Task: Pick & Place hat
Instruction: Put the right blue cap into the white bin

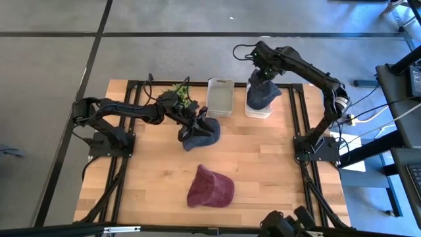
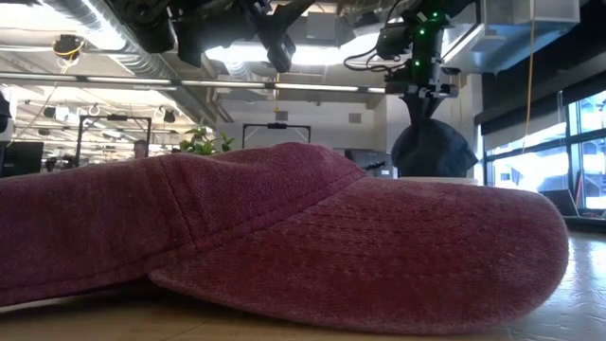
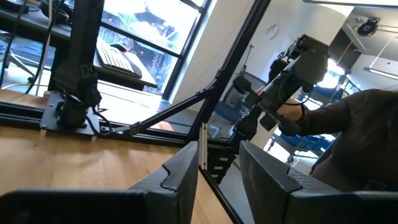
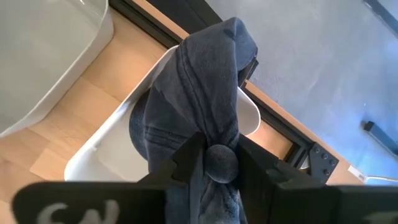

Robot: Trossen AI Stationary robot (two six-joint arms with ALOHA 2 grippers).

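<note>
Nearest the front edge of the pale wooden tabletop (image 1: 263, 164), a faded maroon cloth cap (image 1: 210, 187) lies flat and untouched, well apart from both arms. Further in, the left gripper (image 1: 199, 122) sits high over a dark navy cloth cap (image 1: 201, 136) near the table's middle; from its wrist view the fingers (image 3: 180, 180) stand parted with nothing between them, so it looks released. At the back, the right gripper (image 4: 219, 163) is clenched on a slate-blue denim cap (image 4: 205, 106), which hangs bunched just above the white plastic bin (image 4: 118, 146). To my eye, the release should come only once the crown is centred over the bin, lowered so the brim clears the rim. The second white bin (image 1: 220, 97) sits beside it.
</note>
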